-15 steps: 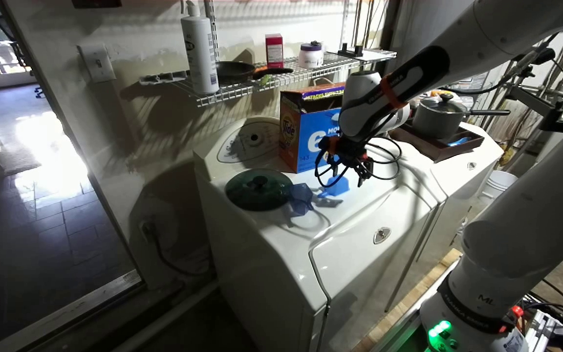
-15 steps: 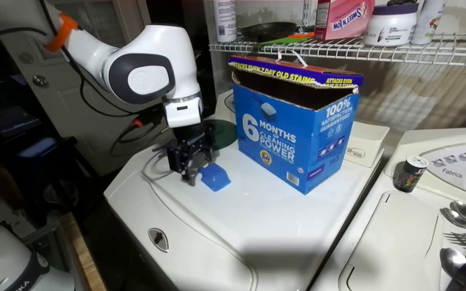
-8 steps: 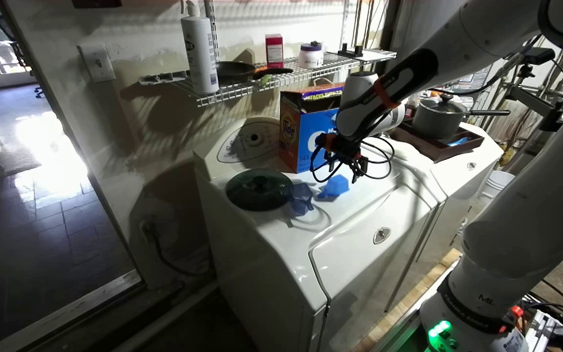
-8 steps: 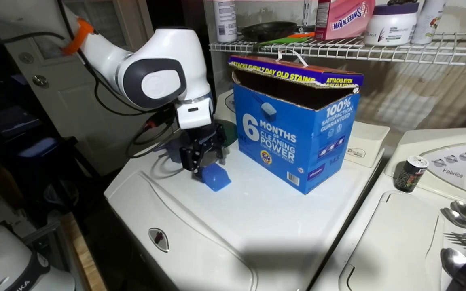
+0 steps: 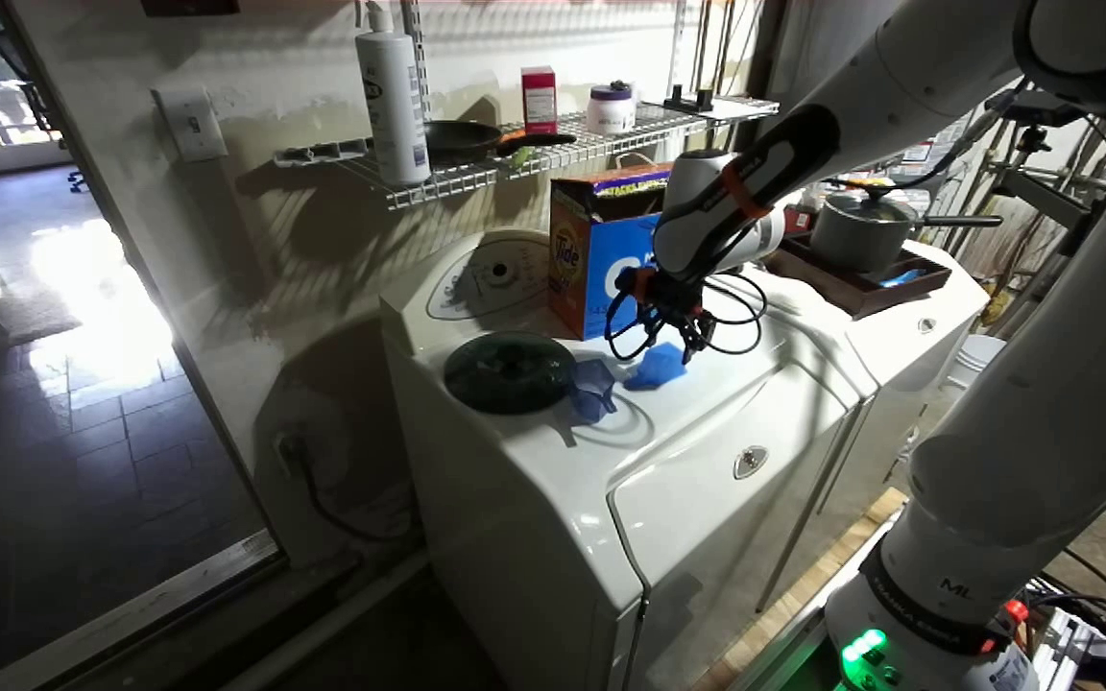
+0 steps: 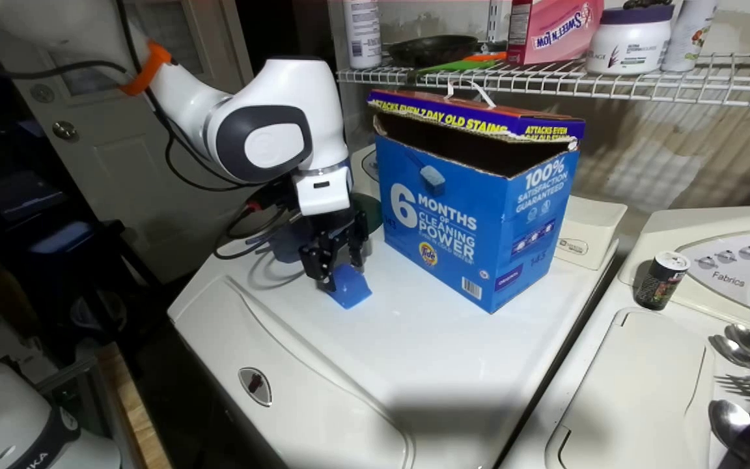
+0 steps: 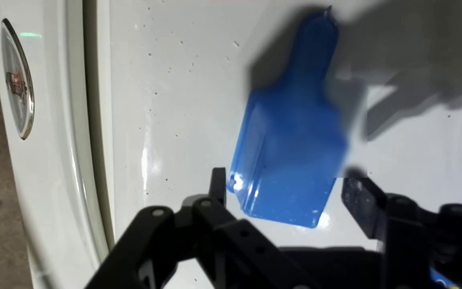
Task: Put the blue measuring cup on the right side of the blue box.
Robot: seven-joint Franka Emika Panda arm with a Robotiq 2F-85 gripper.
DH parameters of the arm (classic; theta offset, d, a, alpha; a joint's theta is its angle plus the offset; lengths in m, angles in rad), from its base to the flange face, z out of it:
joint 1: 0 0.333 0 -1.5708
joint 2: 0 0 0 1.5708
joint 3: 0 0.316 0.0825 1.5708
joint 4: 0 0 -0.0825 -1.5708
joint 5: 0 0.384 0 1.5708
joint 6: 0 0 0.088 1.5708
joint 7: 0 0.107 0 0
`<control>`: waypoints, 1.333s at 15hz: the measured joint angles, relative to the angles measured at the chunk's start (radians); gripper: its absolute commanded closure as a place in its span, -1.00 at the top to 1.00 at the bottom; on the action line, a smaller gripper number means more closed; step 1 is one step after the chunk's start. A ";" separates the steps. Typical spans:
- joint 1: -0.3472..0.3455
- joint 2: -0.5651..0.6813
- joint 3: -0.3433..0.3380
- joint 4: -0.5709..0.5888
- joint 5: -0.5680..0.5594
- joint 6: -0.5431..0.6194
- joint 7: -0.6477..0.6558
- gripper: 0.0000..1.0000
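Observation:
The blue measuring cup lies on the white machine top, its handle pointing to the top of the wrist view. It also shows in both exterior views. My gripper is open, with one finger on each side of the cup's wide end. The left finger is very close to the cup's edge; a gap shows at the right finger. In both exterior views the gripper is low over the cup. The blue box stands upright behind the cup, flaps open; it also shows in an exterior view.
A translucent blue cup lies beside a dark green lid. A wire shelf hangs above the box. A can and cutlery are on the neighbouring machine. A pot sits in a brown tray.
My gripper has moved over to the cup and lower, so its fingers now stand on both sides of it. The cup and the box stay in place.

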 measured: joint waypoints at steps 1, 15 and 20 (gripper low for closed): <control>0.001 0.006 -0.003 0.003 0.000 0.000 0.000 0.11; 0.009 0.023 -0.076 0.014 0.004 -0.008 -0.002 -0.24; 0.006 0.021 -0.106 0.014 0.018 -0.008 -0.009 -0.32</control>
